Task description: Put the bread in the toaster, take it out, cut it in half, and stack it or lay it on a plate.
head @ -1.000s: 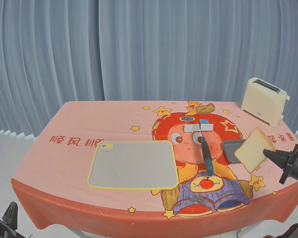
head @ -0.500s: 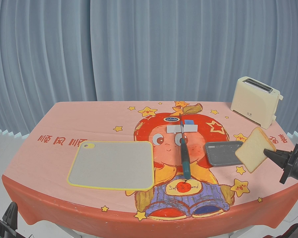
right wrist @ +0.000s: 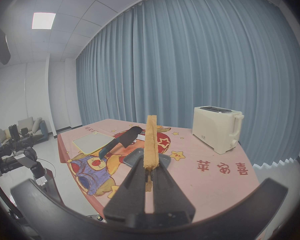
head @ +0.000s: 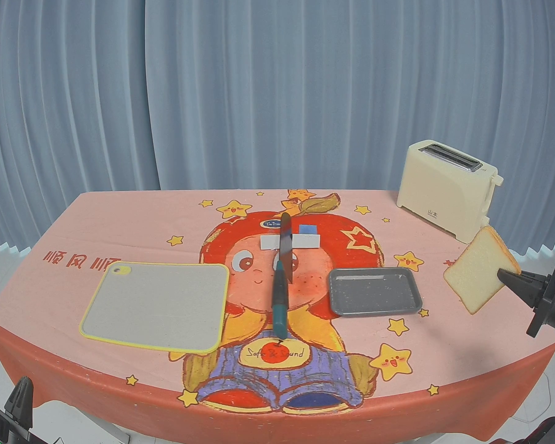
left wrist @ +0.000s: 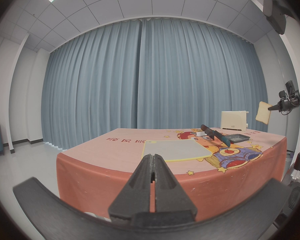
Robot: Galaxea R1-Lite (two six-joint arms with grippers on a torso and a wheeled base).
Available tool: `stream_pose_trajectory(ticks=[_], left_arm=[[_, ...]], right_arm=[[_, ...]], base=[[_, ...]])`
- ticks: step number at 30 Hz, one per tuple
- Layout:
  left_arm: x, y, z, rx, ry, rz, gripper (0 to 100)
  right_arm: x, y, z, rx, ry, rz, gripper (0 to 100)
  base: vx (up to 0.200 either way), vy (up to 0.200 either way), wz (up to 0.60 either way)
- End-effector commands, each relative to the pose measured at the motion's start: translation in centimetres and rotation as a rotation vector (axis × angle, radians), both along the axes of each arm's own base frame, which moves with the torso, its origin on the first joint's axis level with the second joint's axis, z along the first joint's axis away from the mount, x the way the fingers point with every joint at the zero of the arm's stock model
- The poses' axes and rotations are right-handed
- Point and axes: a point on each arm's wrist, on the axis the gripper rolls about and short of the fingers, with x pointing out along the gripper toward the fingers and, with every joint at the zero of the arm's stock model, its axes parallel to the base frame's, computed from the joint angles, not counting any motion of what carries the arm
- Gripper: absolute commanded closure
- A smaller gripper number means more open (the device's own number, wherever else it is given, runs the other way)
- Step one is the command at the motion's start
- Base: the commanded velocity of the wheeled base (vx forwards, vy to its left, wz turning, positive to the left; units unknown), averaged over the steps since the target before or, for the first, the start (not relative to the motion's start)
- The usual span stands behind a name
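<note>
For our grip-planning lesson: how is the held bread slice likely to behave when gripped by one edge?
Probably light and fairly stiff: the bread juts from the right tool by one edge without drooping. Likely crushable, since it looks thin and soft.

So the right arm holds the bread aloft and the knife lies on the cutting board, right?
No: the right arm's jaws hold the bread aloft, but the knife lies on the tablecloth, between the cutting board and the tray, as the head view shows.

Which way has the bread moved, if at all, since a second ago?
Yes. The bread, in the right gripper, has moved to the right, away from the tray.
</note>
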Motion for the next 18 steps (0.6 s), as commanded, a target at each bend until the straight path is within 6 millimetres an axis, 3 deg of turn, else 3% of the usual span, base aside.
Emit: stream_pose_trajectory(ticks=[1, 14, 18], left_arm=[[0.14, 0.00, -0.48, -0.001, 0.019, 0.001, 100], [0.14, 0.00, -0.48, -0.001, 0.019, 0.001, 100], [0.14, 0.00, -0.48, 0.001, 0.019, 0.001, 100]], right_arm=[[-0.02, 0.00, 0.01, 0.000, -0.001, 0.000, 100], [-0.10, -0.02, 0.06, -0.001, -0.005, 0.001, 100], [-0.11, -0.02, 0.01, -0.003, -0.004, 0.001, 100]], base=[[0.000, -0.200, 0.00], [0.000, -0.200, 0.00], [0.000, 0.000, 0.00]])
